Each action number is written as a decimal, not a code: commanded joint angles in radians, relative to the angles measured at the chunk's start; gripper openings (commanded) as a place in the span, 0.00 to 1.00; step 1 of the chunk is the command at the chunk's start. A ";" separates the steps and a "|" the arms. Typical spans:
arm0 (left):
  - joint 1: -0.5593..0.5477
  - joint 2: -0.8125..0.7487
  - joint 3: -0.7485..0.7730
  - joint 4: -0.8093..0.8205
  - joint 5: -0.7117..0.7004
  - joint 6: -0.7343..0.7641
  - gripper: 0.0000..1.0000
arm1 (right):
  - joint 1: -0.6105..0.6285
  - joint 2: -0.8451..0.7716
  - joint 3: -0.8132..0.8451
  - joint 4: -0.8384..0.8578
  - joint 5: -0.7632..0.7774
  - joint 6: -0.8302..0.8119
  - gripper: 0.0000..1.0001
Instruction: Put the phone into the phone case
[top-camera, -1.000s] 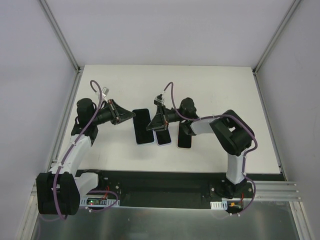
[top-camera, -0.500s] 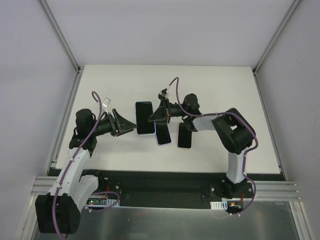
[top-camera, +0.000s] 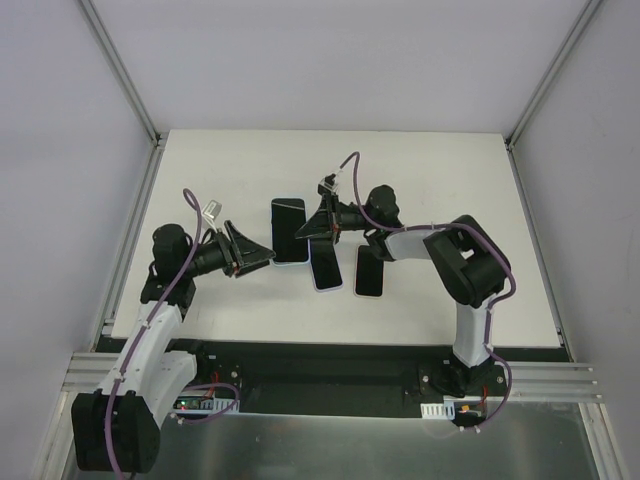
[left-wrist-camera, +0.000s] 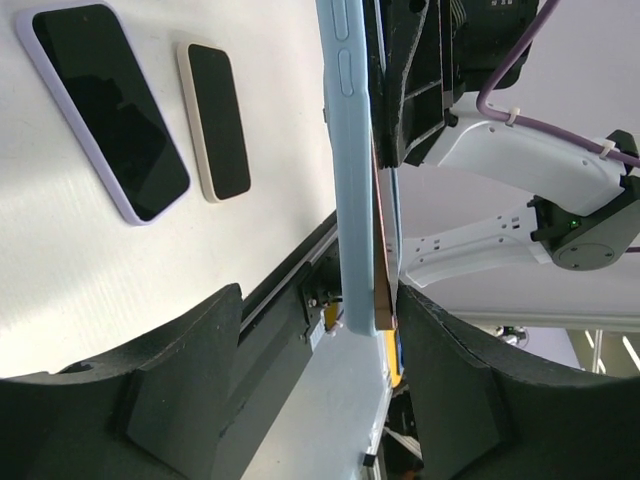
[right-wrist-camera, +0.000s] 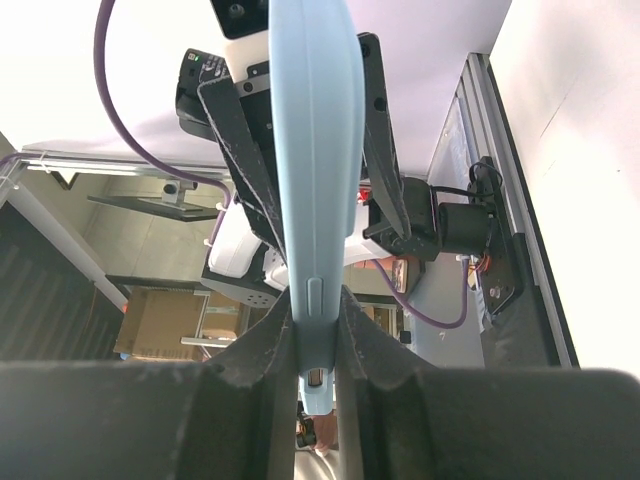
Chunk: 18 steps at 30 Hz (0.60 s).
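The light blue phone case (top-camera: 290, 231) hangs above the table with a dark-screened phone (top-camera: 289, 235) in it. My right gripper (top-camera: 314, 226) is shut on its right side. In the right wrist view both fingers press the case's edge (right-wrist-camera: 310, 190) at the gripper (right-wrist-camera: 315, 320). My left gripper (top-camera: 262, 254) stands open just left of the case. In the left wrist view the case's end (left-wrist-camera: 352, 200) reaches between the spread fingers of that gripper (left-wrist-camera: 320, 350), and a brownish strip (left-wrist-camera: 383, 280) runs along it near the right-hand finger (left-wrist-camera: 450, 380).
Two more phones lie screen up on the white table: a lavender one (top-camera: 324, 265) (left-wrist-camera: 105, 110) under the right gripper and a cream-edged one (top-camera: 369, 270) (left-wrist-camera: 215, 120) to its right. The black rail (top-camera: 320, 365) with the arm bases runs along the near edge.
My left gripper has opened, let go of the case and drawn back toward the near edge. The right gripper has carried the cased phone farther up the table.
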 joint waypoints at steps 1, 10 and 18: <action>-0.022 0.022 -0.029 0.161 0.027 -0.089 0.62 | 0.016 0.003 0.027 0.266 0.025 0.004 0.11; -0.082 0.070 0.000 0.217 0.004 -0.102 0.50 | 0.036 0.026 0.032 0.264 0.029 0.002 0.11; -0.088 0.114 0.037 0.110 0.001 -0.037 0.00 | 0.030 0.043 0.029 0.266 0.009 0.002 0.13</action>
